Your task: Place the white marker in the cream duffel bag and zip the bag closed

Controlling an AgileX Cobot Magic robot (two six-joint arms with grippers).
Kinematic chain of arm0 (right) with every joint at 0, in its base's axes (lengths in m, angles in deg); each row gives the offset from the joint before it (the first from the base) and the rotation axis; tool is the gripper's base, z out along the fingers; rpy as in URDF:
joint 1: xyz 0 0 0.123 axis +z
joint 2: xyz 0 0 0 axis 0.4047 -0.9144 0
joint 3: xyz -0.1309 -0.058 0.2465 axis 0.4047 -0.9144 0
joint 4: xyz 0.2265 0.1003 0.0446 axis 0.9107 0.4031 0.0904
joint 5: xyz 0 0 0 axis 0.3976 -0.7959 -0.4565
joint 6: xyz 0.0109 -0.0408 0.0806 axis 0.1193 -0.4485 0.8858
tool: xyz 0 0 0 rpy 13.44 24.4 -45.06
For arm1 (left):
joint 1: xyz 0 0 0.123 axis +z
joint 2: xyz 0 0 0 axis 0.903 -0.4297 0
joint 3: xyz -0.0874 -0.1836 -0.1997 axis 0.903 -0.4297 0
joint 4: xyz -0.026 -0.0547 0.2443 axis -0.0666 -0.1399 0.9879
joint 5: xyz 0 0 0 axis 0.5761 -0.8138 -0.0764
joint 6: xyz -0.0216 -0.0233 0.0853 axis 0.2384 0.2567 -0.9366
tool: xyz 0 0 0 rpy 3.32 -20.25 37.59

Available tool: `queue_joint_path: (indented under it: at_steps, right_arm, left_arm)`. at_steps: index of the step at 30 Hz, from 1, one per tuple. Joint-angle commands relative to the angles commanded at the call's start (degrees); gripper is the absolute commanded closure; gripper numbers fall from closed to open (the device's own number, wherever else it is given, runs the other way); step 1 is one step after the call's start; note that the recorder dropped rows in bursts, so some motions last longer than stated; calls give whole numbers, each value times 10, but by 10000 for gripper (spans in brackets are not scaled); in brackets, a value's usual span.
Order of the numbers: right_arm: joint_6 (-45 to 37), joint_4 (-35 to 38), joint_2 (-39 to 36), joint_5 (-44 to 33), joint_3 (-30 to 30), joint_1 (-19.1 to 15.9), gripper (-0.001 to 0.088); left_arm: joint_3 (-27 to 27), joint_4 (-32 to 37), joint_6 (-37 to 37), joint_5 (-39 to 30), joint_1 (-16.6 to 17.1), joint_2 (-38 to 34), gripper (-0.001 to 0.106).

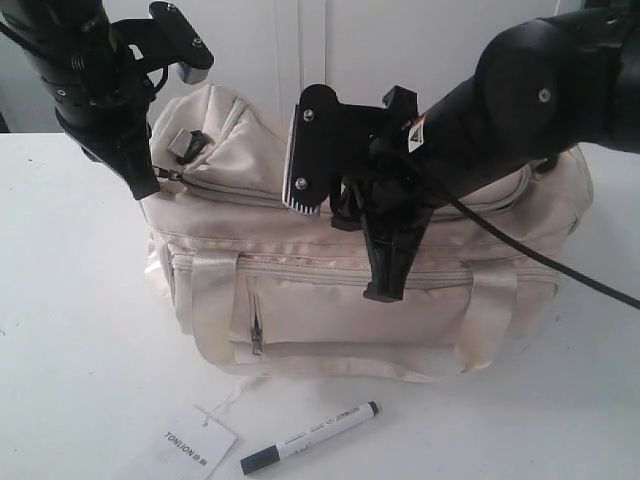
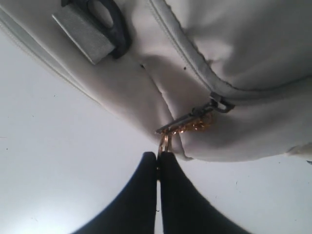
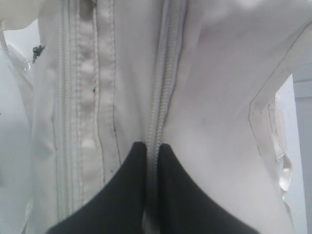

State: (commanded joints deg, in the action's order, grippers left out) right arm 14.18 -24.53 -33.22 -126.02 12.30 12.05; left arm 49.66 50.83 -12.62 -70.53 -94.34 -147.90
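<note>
Left wrist view shows the left gripper [image 2: 158, 156] with its two dark jaws pressed together on the gold ring zipper pull [image 2: 164, 142]. The pull hangs by a short chain from a slider at one end of the cream duffel bag [image 2: 234, 44]. Right wrist view shows the right gripper [image 3: 152, 147] with its jaws set narrow, pinching a raised ridge of the bag's grey zipper [image 3: 163, 73], whose tape passes between the two dark fingers. In the exterior view, the left gripper reaches down at the bag's left end. The right gripper comes down over the bag near its middle, fingers pointing downward across the upper front. The bag stands on a white table [image 1: 70, 350]. The white marker [image 1: 310, 437] lies on the table in front of the bag, outside it, dark cap on and well apart from both grippers. It is just beside a white paper tag [image 1: 190, 445] on a thin string.
</note>
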Motion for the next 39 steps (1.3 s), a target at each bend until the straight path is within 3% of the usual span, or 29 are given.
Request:
queue_joint_path:
  at_steps: [10, 20, 34, 36, 39]
  right_arm:
    - [-12, -2, 0, 1, 0, 0, 868]
    - [8, -2, -2, 2, 0, 0, 868]
    - [3, -4, -2, 6, 0, 0, 868]
    - [3, -4, -2, 5, 0, 0, 868]
    - [3, -4, -2, 5, 0, 0, 868]
  left_arm:
    - [0, -6, 15, -3, 0, 0, 1053]
    - [0, -90, 14, -12, 0, 0, 1053]
    - [0, -114, 11, -44, 0, 0, 1052]
    - [0, -116, 11, -47, 0, 0, 1003]
    - [0, -118, 9, -47, 0, 0, 837]
